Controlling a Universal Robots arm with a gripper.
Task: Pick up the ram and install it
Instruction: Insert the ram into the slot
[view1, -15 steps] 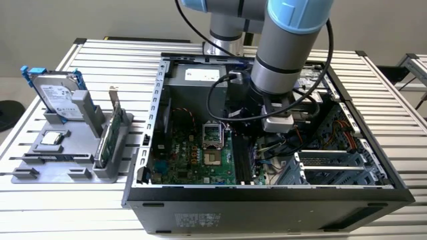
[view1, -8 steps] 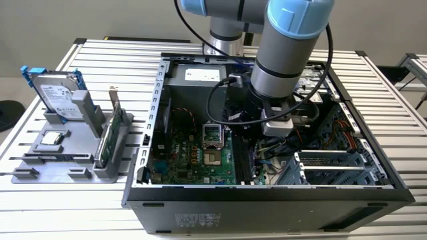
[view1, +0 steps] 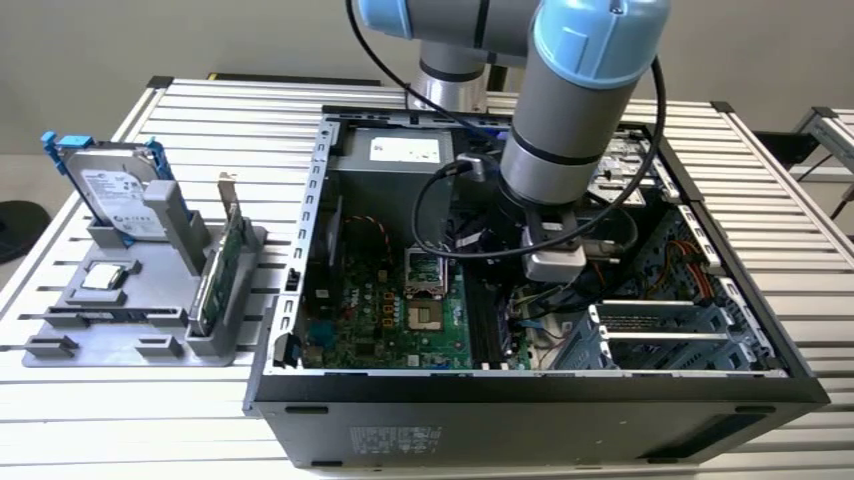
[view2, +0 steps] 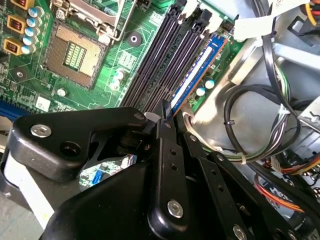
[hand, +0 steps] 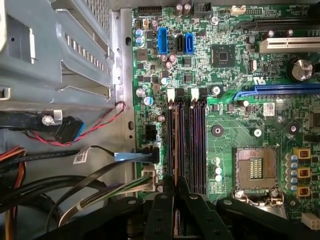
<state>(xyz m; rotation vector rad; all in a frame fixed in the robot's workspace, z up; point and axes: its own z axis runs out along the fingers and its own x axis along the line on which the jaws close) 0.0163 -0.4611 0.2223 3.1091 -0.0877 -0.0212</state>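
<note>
Blue and thin, the long ram stick (view2: 196, 70) stands in the slot at the board's edge. I see my black claw (view2: 167, 117) closed on its end. If I push crooked, the ram could jam or bend the black slots (hand: 186, 145).

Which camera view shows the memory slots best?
The first wrist view: it looks at the memory slots head-on, with most of their length visible. The second wrist view shows them slantwise; in the exterior view they are a small dark strip.
</note>
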